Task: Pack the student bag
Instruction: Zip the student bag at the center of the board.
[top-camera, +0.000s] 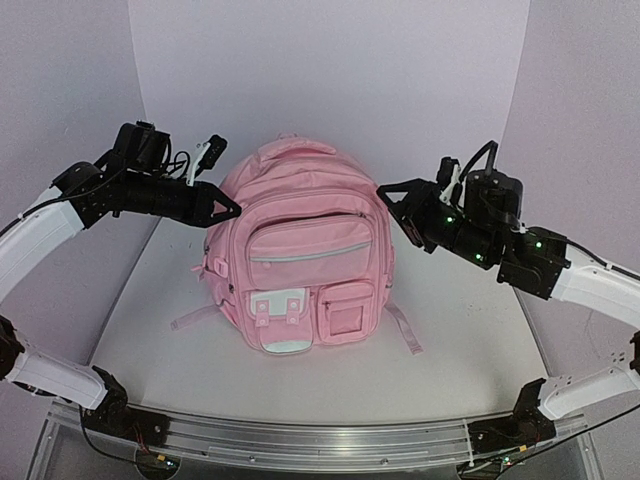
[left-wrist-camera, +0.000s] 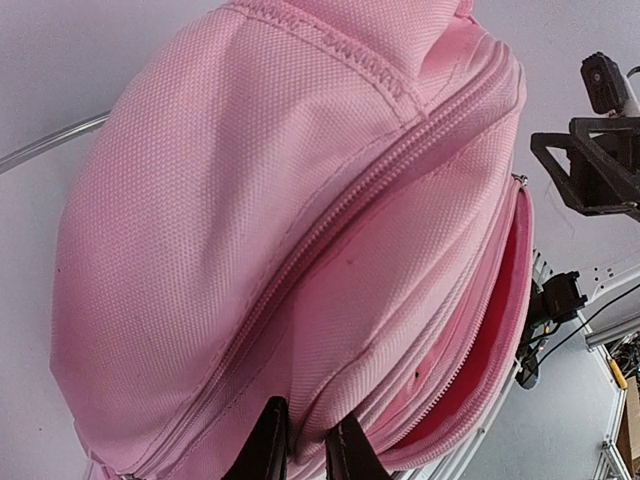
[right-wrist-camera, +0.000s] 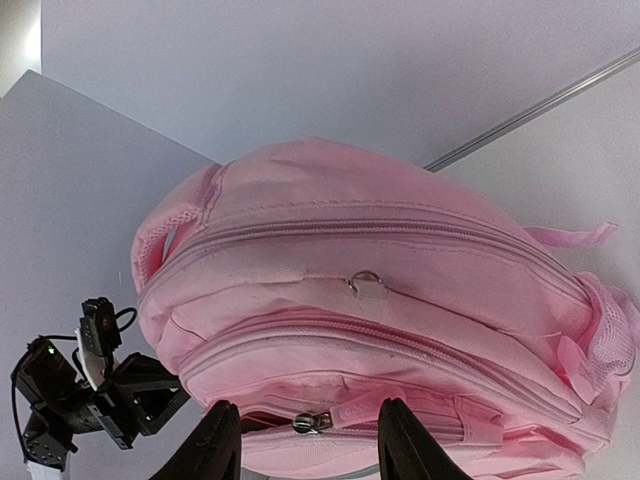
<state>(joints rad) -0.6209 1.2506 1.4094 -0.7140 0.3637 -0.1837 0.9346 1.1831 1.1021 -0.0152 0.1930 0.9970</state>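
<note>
student bag (top-camera: 300, 250): light pink, fine woven texture. lining (left-wrist-camera: 490, 340) inside its open zip darker pink. flap (top-camera: 280, 297) on its front white.

Soft, even light is filling all three views, giving the pale walls (top-camera: 330, 70) a lilac cast. Below the left gripper (top-camera: 236, 210), the student bag (top-camera: 300, 260) is casting only a faint shadow on the table (top-camera: 450, 340). In the left wrist view, the fabric weave ahead of the dark fingertips (left-wrist-camera: 268, 440) is showing sharply, while the fingertips themselves are blurring slightly. Behind the right gripper (top-camera: 392, 203), green indicator lights (top-camera: 478, 258) are glowing without glare.
</note>
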